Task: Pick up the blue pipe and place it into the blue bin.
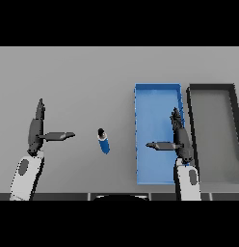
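The short blue pipe with a dark end (103, 141) lies on the grey counter (83, 77), between my two hands and touching neither. My left hand (36, 131) is to its left, fingers straight and the thumb pointing toward the pipe, holding nothing. My right hand (180, 137) is over the right part of the blue rectangular bin (140, 135), also with straight fingers, empty. The bin's left wall is a clear gap to the right of the pipe. A dark-rimmed grey bin (213, 135) stands next to the blue one, on its right.
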You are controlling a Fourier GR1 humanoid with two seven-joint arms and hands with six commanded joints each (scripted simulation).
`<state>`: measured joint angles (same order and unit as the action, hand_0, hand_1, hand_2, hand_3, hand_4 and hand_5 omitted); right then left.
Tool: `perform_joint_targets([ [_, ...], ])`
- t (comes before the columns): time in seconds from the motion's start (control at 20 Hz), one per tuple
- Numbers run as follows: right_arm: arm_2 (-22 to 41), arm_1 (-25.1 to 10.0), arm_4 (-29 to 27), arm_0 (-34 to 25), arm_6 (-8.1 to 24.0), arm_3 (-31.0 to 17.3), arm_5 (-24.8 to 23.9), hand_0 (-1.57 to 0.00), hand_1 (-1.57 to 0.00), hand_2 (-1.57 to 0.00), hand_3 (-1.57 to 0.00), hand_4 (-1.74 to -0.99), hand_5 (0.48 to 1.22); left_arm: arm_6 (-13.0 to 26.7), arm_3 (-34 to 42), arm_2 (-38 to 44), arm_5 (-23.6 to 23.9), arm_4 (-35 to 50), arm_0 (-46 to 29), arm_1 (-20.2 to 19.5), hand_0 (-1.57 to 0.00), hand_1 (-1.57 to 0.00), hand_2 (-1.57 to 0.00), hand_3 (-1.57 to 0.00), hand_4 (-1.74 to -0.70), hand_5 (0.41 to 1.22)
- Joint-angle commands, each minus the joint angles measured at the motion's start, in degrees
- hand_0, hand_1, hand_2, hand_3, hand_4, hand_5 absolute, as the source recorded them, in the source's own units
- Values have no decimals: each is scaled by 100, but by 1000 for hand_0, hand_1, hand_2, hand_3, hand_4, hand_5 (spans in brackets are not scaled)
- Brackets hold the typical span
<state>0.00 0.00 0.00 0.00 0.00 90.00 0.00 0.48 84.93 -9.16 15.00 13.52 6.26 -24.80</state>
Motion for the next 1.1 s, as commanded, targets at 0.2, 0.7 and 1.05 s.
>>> perform_joint_targets([
  [0.2,-26,-5,-4,-96,38,-73,-16,1,1,1,1,-1205,629,-15,-86,17,-13,4,90,10,1,1,1,1,-966,593],
  [0.7,509,-814,1054,463,-502,689,155,1,1,1,1,-1197,621,-1195,-237,-362,-1901,10,-266,-961,1,1,1,1,-966,594],
  [1.05,512,-864,1063,446,-505,675,197,1,1,1,1,-1173,616,-781,498,-1072,-2706,-43,-470,-1154,1,1,1,1,-1095,510],
])
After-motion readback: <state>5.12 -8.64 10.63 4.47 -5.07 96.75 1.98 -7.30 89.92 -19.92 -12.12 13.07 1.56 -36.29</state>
